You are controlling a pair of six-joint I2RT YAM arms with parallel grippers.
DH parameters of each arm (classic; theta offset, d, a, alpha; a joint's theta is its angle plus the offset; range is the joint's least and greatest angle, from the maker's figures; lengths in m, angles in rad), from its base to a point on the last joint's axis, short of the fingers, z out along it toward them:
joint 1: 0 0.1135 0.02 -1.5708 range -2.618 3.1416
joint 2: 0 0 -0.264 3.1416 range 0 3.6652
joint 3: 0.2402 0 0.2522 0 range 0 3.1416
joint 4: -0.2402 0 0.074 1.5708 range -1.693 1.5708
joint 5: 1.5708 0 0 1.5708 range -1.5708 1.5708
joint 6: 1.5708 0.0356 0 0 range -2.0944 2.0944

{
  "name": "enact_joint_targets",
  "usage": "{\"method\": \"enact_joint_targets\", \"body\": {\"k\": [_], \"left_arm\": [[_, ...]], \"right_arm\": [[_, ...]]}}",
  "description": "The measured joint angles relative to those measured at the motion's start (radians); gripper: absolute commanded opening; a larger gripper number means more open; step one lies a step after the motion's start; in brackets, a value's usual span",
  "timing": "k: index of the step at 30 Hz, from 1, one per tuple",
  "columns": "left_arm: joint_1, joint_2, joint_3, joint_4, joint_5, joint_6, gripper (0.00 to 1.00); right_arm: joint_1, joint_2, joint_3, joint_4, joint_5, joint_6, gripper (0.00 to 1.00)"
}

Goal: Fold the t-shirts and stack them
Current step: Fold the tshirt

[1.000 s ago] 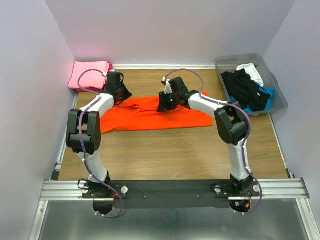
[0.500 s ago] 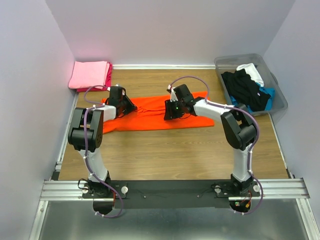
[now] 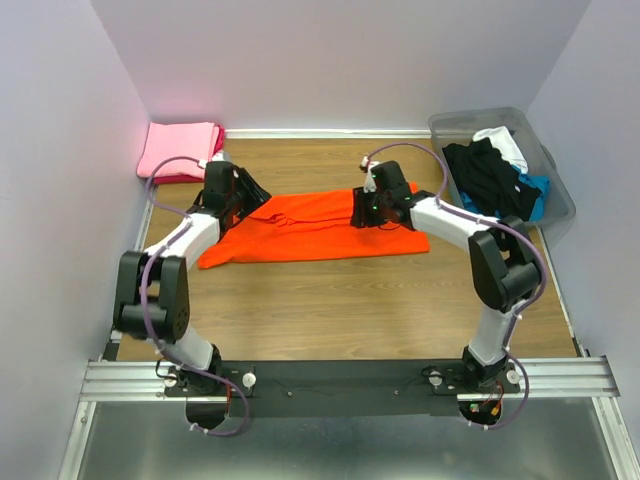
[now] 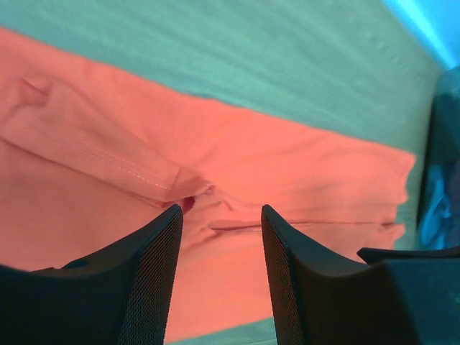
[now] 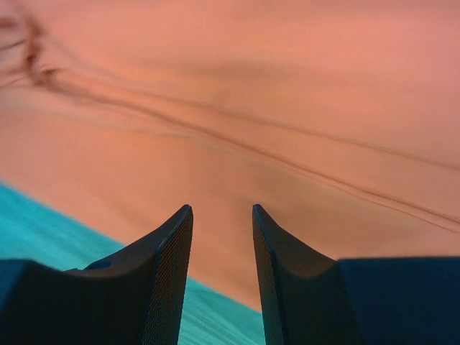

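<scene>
Progress so far, as you can judge it: 1 small stack made, 1 shirt partly folded, and several not started. At 10 o'clock on the wooden bench [image 3: 330,300], the folded light pink and magenta t-shirts [image 3: 180,148] sit piled in the far corner. The bright orange t-shirt [image 3: 310,228] lies at the centre as a long flat band running from 9 to 3 o'clock. It looks folded lengthwise, but it is not yet folded short or carried to the stack. At 2 o'clock the translucent grey plastic bin [image 3: 556,205] holds a crumpled black t-shirt [image 3: 490,175], a white t-shirt [image 3: 505,142] and a blue t-shirt [image 3: 535,187], so most of the work remains.

Your left hand [image 4: 221,212] is over the band's 9 o'clock end, fingers apart and gripping nothing. Your right hand [image 5: 221,208] is low over the 3 o'clock part, also released, with the cloth beneath it not pinched.

Compared with 0.5 s ago, your right hand has moved outward along the shirt and both elbows have swung wider. The orange band lies much as it did.
</scene>
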Motion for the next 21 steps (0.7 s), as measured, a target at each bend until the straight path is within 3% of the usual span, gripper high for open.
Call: {"method": "enact_joint_targets", "body": {"k": [8,15,21], "left_arm": [[0.0,-0.169,-0.036,-0.135,-0.169,0.004,0.56],[0.0,-0.139,-0.157,-0.238,-0.239,0.003,0.56],[0.0,-0.011,-0.117,-0.264,-0.273,0.024,0.51]], "right_arm": [[-0.077,-0.029,-0.093,-0.001,0.107,0.006,0.46],[-0.077,-0.028,-0.115,-0.031,0.156,0.013,0.46],[-0.077,-0.026,-0.129,-0.084,0.161,0.016,0.47]]}}
